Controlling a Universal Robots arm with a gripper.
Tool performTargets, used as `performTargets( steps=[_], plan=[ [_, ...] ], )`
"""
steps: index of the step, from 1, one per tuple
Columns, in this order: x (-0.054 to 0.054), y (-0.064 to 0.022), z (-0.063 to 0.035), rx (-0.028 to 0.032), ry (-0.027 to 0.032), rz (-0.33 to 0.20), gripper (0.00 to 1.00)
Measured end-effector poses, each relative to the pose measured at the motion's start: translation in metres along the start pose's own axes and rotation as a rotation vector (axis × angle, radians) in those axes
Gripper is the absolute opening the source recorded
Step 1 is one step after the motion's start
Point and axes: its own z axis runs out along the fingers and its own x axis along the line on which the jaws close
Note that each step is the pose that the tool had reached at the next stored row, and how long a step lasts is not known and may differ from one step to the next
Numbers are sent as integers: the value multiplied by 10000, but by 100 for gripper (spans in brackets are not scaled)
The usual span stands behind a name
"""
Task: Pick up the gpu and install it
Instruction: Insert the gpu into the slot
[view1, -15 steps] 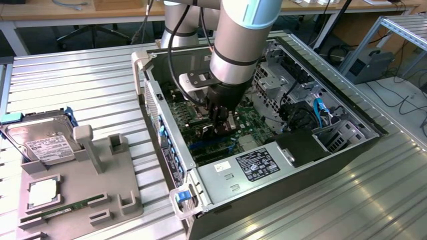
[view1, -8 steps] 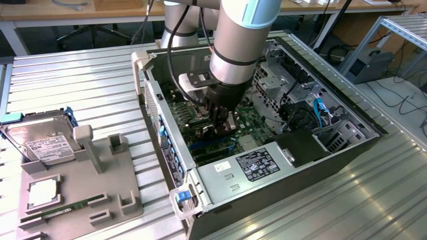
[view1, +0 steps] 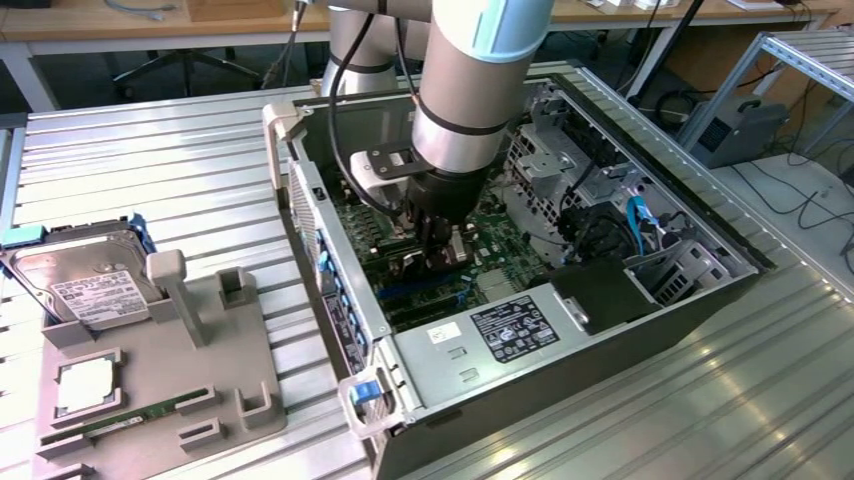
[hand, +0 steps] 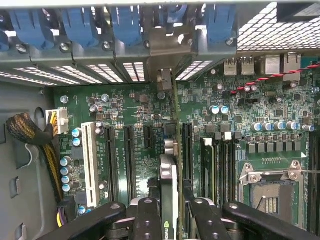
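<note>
Tool (hand: 172, 212) grips gpu (hand: 167, 172) — apparently just above motherboard (hand: 125, 107).

The gpu (hand: 168, 186), a thin dark card with a silver end bracket, stands on edge, perpendicular to the motherboard (hand: 135, 106), over its middle.

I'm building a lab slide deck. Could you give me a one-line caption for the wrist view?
Claw gripping the gpu edge-on over the green motherboard inside the open computer case.

Bright overhead light; glare on the metal table (view1: 747, 400); shadow inside the computer case (view1: 561, 390)
</note>
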Motion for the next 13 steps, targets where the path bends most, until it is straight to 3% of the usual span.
performTargets(
  steps=[13],
  plan=[
    [0,1,0,-1,-1,0,27]
  ],
)
